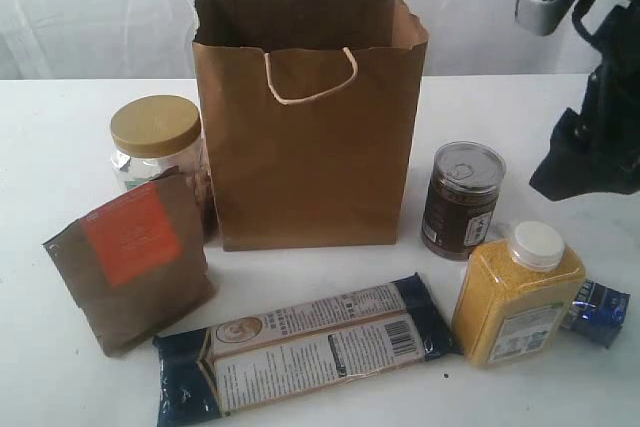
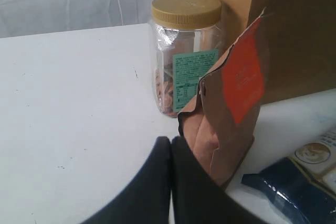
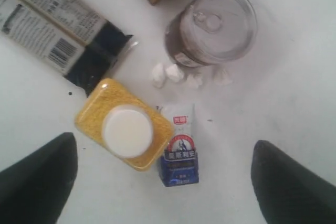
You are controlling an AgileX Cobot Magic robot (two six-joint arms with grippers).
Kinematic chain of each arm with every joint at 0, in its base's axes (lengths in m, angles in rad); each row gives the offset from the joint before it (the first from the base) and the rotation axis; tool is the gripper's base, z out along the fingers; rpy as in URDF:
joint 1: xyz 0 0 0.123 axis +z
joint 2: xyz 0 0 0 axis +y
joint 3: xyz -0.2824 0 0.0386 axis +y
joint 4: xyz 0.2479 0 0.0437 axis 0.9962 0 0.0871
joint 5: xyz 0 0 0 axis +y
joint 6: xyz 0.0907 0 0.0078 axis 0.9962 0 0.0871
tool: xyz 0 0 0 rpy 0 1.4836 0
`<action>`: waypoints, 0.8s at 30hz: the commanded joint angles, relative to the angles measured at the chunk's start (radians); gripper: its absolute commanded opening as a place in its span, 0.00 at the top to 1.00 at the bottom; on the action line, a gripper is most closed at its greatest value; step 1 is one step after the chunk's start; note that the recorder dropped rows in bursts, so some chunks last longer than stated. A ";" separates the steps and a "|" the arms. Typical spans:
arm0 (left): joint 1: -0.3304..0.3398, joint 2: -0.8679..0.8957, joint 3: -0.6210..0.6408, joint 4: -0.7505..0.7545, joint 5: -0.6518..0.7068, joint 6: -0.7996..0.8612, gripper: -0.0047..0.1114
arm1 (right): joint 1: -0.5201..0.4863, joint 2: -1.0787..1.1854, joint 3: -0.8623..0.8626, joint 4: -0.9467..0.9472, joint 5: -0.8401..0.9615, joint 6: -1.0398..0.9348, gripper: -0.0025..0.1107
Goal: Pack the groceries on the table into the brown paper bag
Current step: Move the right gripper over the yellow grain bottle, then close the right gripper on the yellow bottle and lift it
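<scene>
— White cloth [image 1: 100, 7] hangs at the back, and a white desk [image 1: 60, 147] holds all the food. Why does the bag [image 1: 310, 147] stand up in the middle, at the far side?

— I think so its top is wide open and things can drop in. Nothing looks packed yet. All the food sits outside it.

— Where is each thing?

— On the left are the jar [image 1: 155, 127], right by the bag, and the pouch [image 1: 130, 257] in front of the jar. The long packet [image 1: 300, 347] lies flat at the near edge. On the right are the can [image 1: 462, 202], then the bottle [image 1: 518, 292] nearer to us, and the small packet [image 1: 597, 312] just beside the bottle.

— Why are they spread out?

— Maybe so a pincer has room to come down on each one.

— What is the right pincer [image 3: 161, 142] doing?

— It hangs high over the bottle and the small packet. Its two sides are very far apart. It holds nothing and touches nothing.

— And the left pincer [image 2: 170, 148]?

— It is well above the desk, back from the pouch. Its two sides are pressed together with nothing between them. It does not touch the pouch.
</scene>
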 commanded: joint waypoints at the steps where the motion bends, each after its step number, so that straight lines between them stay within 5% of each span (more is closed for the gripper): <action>1: -0.001 -0.005 0.003 0.000 -0.001 -0.004 0.96 | 0.001 -0.003 0.077 0.049 0.004 -0.177 0.26; 13: -0.001 -0.005 0.003 0.000 -0.001 -0.004 0.96 | 0.001 0.029 0.247 0.042 -0.078 -0.467 0.32; 24: -0.001 -0.005 0.003 0.000 -0.001 -0.003 0.96 | 0.001 0.163 0.251 0.042 -0.207 -0.492 0.32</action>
